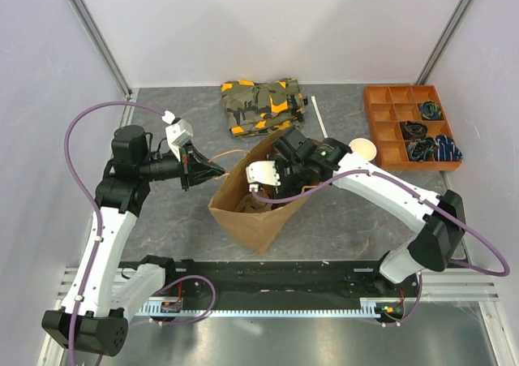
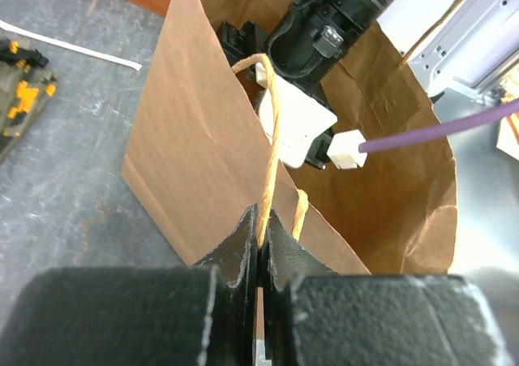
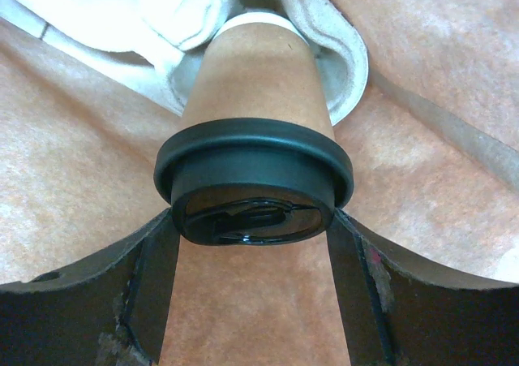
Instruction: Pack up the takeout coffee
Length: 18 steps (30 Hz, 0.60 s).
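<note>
The cup (image 3: 255,82) lies straight ahead of the right gripper (image 3: 251,220), between its two fingers, which pinch the black lid (image 3: 253,163) from both sides. Its long axis runs away from the gripper, along the fingers: lid near, base far. The base seems to sit in a pocket of the tray (image 3: 345,49), inside the bag (image 2: 195,139). The right arm is the nearer one, so I judge that the release falls to it. The left gripper (image 2: 261,220) is pressed together on the handle (image 2: 274,131) at the bag's rim. I count one lidded cup, one tray, one bag, and one lidless cup (image 1: 363,148) outside it.
</note>
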Each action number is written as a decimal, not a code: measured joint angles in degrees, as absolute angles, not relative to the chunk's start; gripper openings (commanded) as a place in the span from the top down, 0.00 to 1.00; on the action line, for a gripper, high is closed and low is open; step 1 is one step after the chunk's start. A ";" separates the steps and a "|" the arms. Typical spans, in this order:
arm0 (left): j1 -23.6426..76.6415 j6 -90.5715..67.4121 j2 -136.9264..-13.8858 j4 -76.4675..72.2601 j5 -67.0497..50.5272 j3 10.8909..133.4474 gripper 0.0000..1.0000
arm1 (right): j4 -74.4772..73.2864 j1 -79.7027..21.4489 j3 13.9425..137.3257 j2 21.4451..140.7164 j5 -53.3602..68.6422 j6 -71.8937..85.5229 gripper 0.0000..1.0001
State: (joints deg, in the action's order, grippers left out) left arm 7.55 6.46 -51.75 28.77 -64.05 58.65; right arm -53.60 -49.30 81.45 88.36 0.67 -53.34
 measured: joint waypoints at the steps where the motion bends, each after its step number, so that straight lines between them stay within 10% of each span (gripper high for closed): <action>1: 7.86 6.74 -51.68 28.40 -63.79 58.65 0.98 | -53.63 -48.88 81.47 88.36 1.30 -52.99 0.63; 18: 12.27 10.20 -50.72 25.50 -61.60 58.65 0.98 | -54.98 -44.62 87.00 89.41 5.69 -50.00 0.63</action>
State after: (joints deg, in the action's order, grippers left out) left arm 12.27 10.20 -50.72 25.50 -61.60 58.65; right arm -54.98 -44.62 87.00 89.41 5.69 -50.00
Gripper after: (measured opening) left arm 0.037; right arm 0.760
